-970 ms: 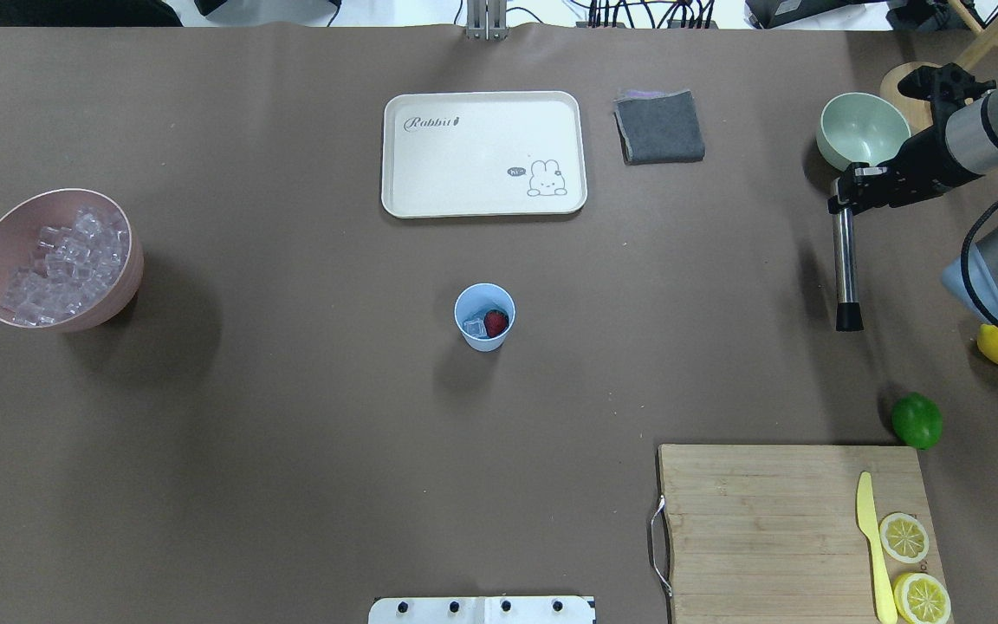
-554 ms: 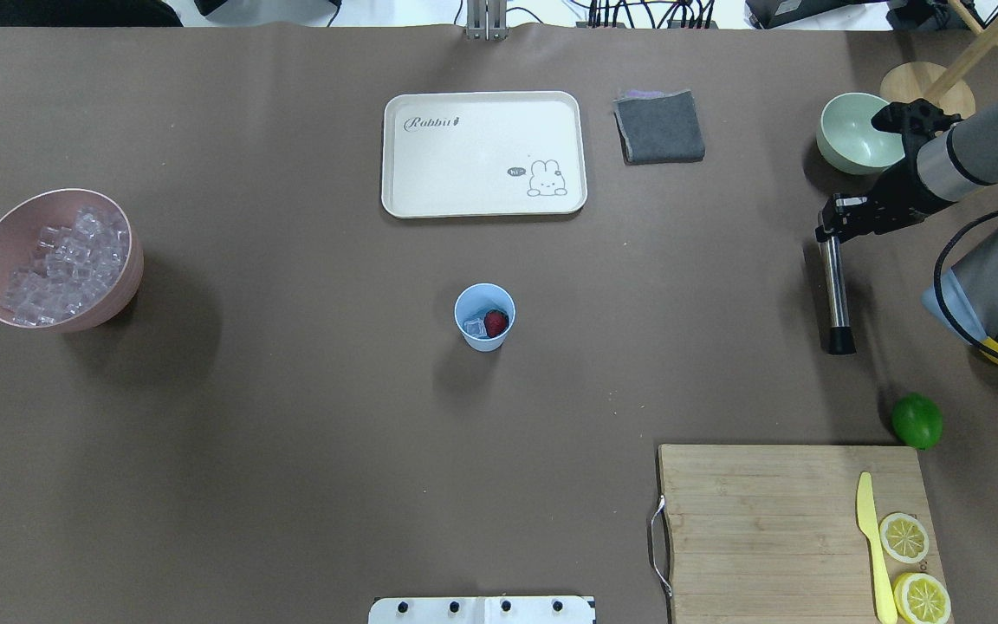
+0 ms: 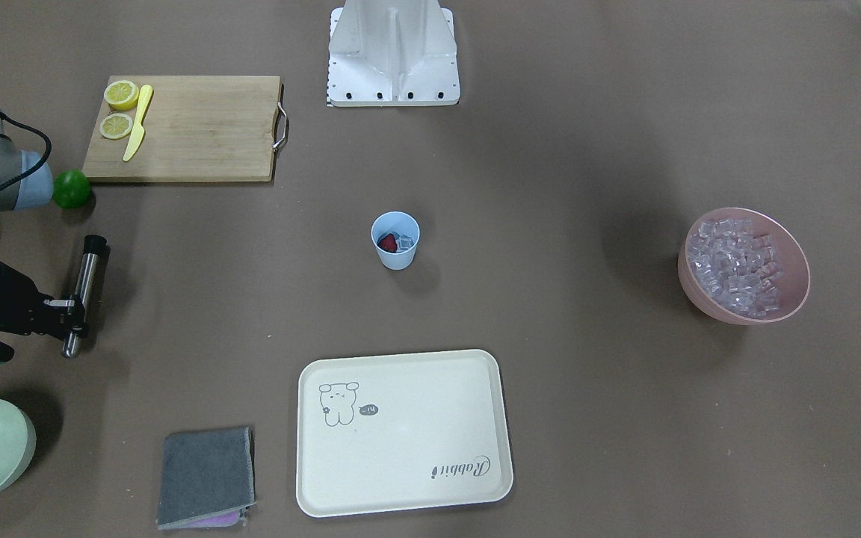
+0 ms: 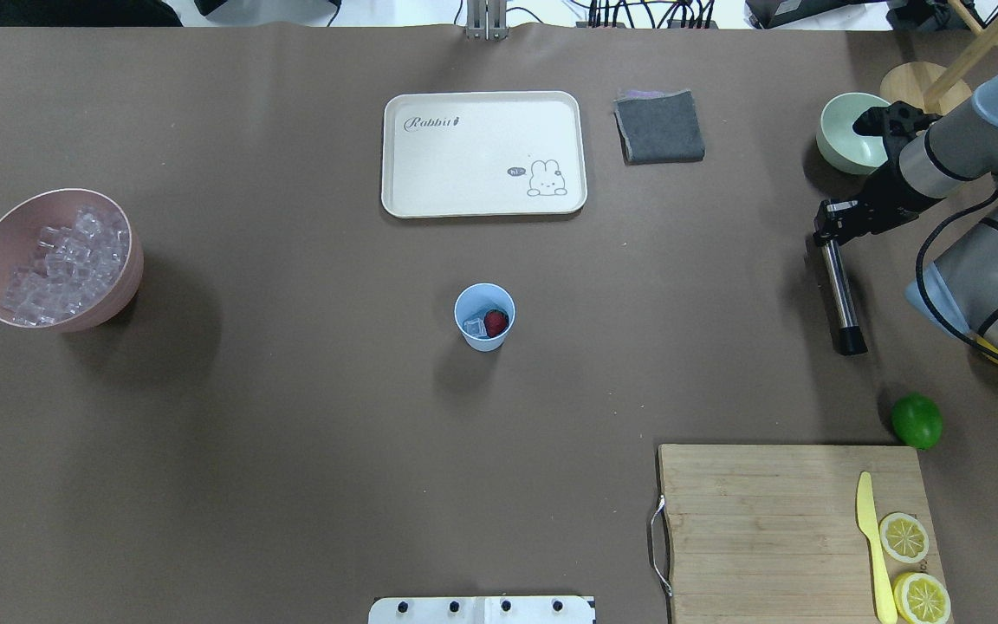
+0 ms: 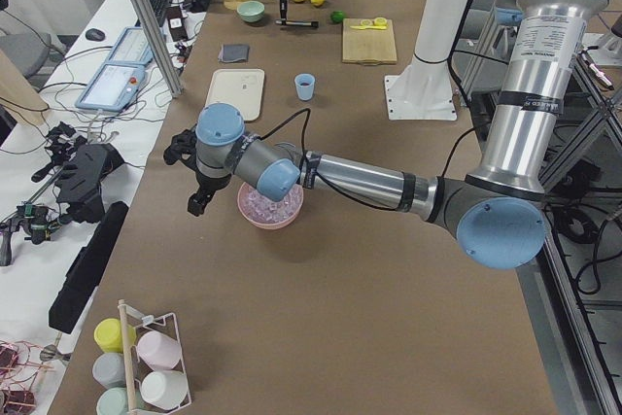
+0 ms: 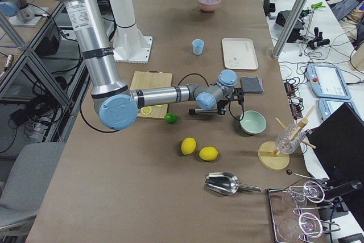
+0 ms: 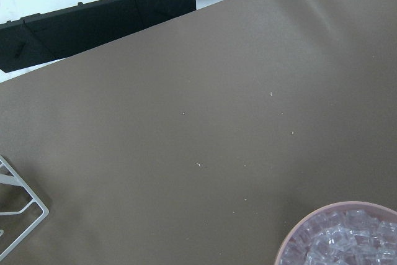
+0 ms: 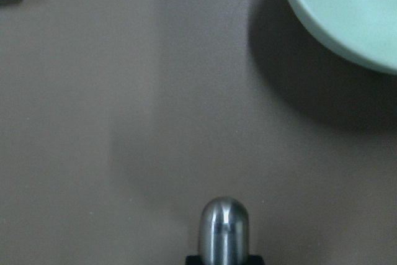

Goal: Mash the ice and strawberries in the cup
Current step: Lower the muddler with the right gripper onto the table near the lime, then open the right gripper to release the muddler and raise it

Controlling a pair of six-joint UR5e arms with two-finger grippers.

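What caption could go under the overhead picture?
Jaws of the right arm clamp a steel muddler, far from the blue cup holding ice and a strawberry.

The left gripper (image 5: 197, 203) is only caught in the left side view, its jaws wide open. The right gripper (image 4: 830, 232) is nearly cropped out of its own wrist view; just the rounded steel end of the muddler (image 8: 224, 228) is seen at the bottom edge. The pale green bowl (image 8: 347, 10) is chopped off by that view's corner, the pink bowl (image 7: 298, 234) by the left wrist view's. Overhead, a lemon (image 4: 991, 351) is mostly buried under the right arm (image 4: 949, 152).
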